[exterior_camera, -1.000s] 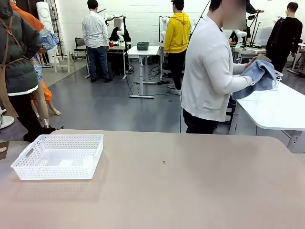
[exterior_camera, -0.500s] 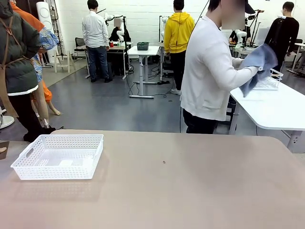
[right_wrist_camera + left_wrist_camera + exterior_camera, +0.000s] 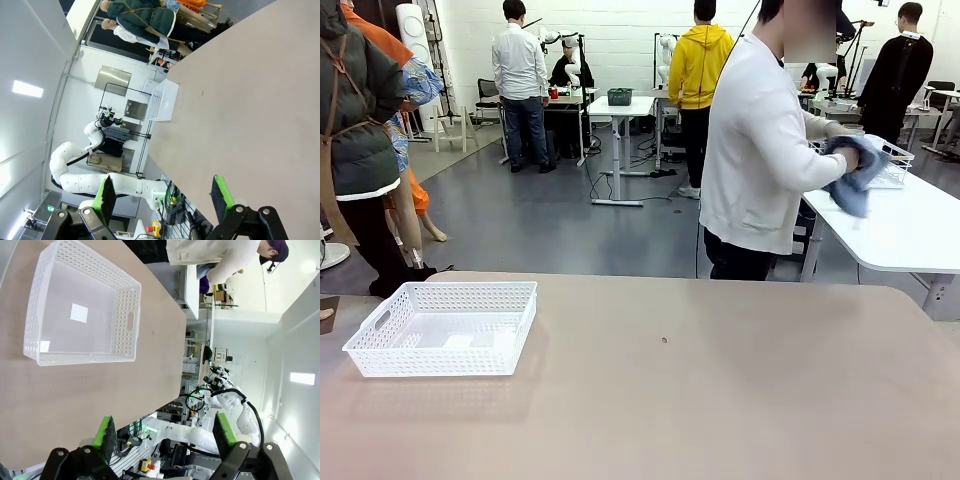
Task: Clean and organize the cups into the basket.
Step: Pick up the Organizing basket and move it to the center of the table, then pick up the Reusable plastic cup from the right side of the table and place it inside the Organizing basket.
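White lattice basket (image 3: 432,358) sits lower left in the front view on the tan table (image 3: 720,400), upright, near the table's left edge, white label patch on its floor. Left wrist view: basket (image 3: 125,322) upper left, left gripper (image 3: 165,430) at bottom, fingers spread wide, nothing between them. Right wrist view: right gripper (image 3: 164,192) at bottom, spread wide too, nothing held, basket (image 3: 162,106) small, near the centre. Person (image 3: 760,150) upper right of front view, turned toward a white side table (image 3: 910,235), blue cloth (image 3: 850,185) in hand

Both jaws are black with 2 green pads (image 3: 105,432) each; the right arm (image 3: 195,432) is white, rounded, trailing a black cable (image 3: 252,412).
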Controlling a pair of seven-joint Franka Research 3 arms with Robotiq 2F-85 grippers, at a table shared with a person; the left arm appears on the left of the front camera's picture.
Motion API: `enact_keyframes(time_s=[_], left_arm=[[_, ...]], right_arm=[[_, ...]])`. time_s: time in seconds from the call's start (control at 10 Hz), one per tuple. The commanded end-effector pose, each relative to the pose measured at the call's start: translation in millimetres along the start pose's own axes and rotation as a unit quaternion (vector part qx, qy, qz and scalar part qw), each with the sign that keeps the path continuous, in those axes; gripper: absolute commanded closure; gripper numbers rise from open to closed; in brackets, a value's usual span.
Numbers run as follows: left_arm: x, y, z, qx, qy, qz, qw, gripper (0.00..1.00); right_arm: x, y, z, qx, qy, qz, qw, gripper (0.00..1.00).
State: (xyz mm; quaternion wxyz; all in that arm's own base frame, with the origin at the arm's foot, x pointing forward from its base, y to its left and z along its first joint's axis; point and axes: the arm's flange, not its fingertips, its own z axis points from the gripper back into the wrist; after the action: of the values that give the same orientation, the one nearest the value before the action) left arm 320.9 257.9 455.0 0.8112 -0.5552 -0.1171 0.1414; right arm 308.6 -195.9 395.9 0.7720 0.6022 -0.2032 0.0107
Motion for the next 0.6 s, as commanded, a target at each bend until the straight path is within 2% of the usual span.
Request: enact_keyframes(time_s=[0.0,0.5], left_arm=[[-0.3,-0.3,1.3,-0.011,-0.003,-0.004,1.0,0.0],[-0.3,-0.3,1.3,-0.011,-0.003,-0.004,1.0,0.0]], right_arm=[[0.7,-0.6,0.0,-0.003,-0.002,-0.003,1.0,0.0],[0.7,-0.6,0.0,-0.003,-0.002,-0.003,1.0,0.0]])
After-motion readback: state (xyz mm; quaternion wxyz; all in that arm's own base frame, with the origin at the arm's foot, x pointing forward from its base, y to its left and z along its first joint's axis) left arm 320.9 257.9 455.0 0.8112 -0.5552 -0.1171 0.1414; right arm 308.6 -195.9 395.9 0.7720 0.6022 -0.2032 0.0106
